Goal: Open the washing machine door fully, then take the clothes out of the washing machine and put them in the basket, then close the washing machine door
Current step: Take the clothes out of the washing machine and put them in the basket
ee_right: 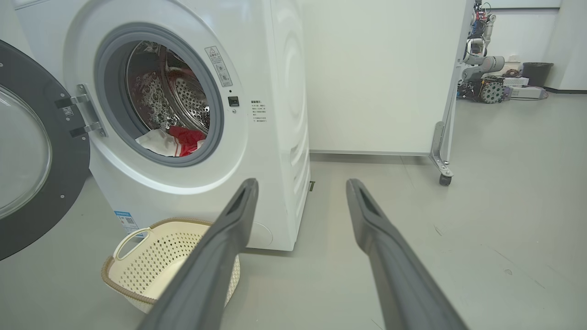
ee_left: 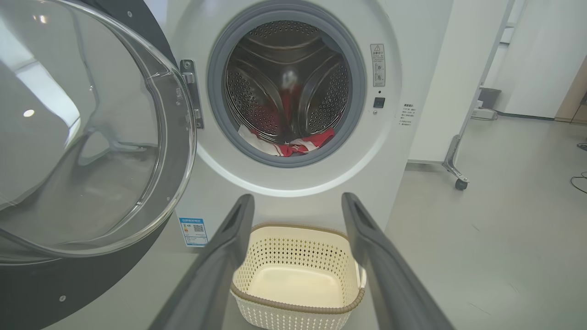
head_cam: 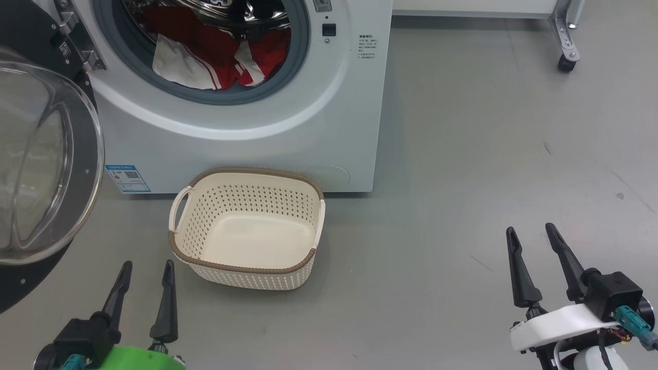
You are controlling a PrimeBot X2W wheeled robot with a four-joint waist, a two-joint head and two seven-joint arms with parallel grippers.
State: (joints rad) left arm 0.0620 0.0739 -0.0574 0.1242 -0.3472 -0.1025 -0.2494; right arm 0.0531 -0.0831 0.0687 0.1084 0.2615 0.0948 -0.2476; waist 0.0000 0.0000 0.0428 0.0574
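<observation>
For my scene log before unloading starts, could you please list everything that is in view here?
washing machine: one, white, behind the basket.
washing machine door: one, black rim with clear glass, swung open at left.
clothes: one heap, red and white, inside the drum.
basket: one, cream with brown rim, on the floor, empty.
wheeled panel: one, white, right of the machine.
bin: one, dark, far background.
left tool: one, dark fingers, open, lower left.
right tool: one, dark fingers, open, lower right.

1. Grey floor [head_cam: 462,154]: below and ahead of right pincer [head_cam: 530,228], faint scuffs.
2. White wheeled panel [ee_right: 380,78]: ahead of the pincer; caster [ee_right: 445,179] ahead-right.
3. Black bin [ee_right: 536,73], robot-arm hardware [ee_right: 481,68]: far beyond, right.
</observation>
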